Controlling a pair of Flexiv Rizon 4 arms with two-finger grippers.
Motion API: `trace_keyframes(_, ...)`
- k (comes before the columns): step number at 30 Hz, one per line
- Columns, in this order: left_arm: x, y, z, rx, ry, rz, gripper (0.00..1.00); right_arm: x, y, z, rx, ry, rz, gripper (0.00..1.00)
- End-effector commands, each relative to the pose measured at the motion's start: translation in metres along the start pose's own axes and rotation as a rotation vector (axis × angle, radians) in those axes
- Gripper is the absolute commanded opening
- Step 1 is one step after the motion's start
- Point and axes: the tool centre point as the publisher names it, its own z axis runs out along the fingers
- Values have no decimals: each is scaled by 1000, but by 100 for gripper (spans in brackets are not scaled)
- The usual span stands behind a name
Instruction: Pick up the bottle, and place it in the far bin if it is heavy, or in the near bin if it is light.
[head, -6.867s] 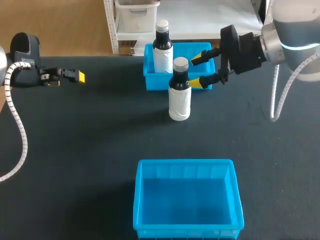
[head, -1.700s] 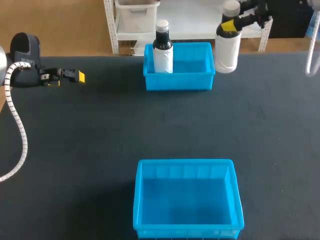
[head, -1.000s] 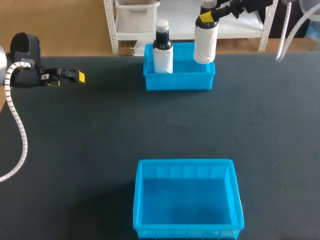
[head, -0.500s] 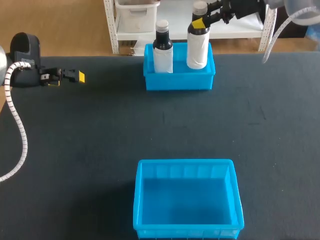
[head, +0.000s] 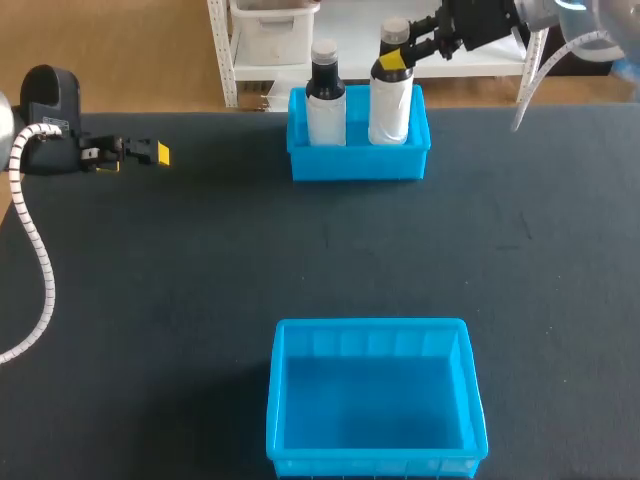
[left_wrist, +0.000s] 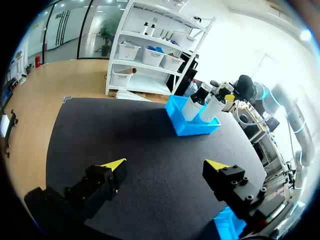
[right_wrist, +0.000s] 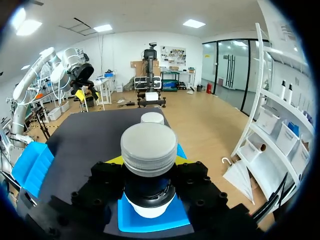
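In the head view the far blue bin (head: 358, 160) holds two white bottles with dark necks. The left one (head: 325, 98) stands free. My right gripper (head: 398, 58) is shut on the neck of the right bottle (head: 389, 105), whose lower part sits inside the bin. In the right wrist view the held bottle's grey cap (right_wrist: 149, 147) rises between the yellow tips, with the other bottle's cap (right_wrist: 152, 118) just ahead and the bin (right_wrist: 127, 215) under it. My left gripper (head: 157, 153) hovers open and empty at the table's far left, its own view showing its fingers wide apart (left_wrist: 165, 165).
The near blue bin (head: 280, 400) stands empty at the table's front middle. Dark table surface lies between the two bins. From the left wrist view the far bin (left_wrist: 182, 127) with both bottles shows ahead of the gripper.
My right gripper has lifted the bottle from the table in front of the far bin and carried it back into the bin, beside the other bottle. The left arm has not moved.
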Motion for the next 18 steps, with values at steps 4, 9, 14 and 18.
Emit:
trace_keyframes(4, 0, 0, 0, 0, 0, 0, 100, 4, -10, 7, -37, 5, -4, 0)
trace_keyframes(9, 0, 0, 0, 0, 0, 0, 100, 10, -10, 10, -46, 8, -5, 0)
trace_keyframes(14, 0, 0, 0, 0, 0, 0, 100, 15, -11, 12, -52, 6, -9, 0)
trace_keyframes(18, 0, 0, 0, 0, 0, 0, 100, 18, -12, 14, -54, -1, -19, 0)
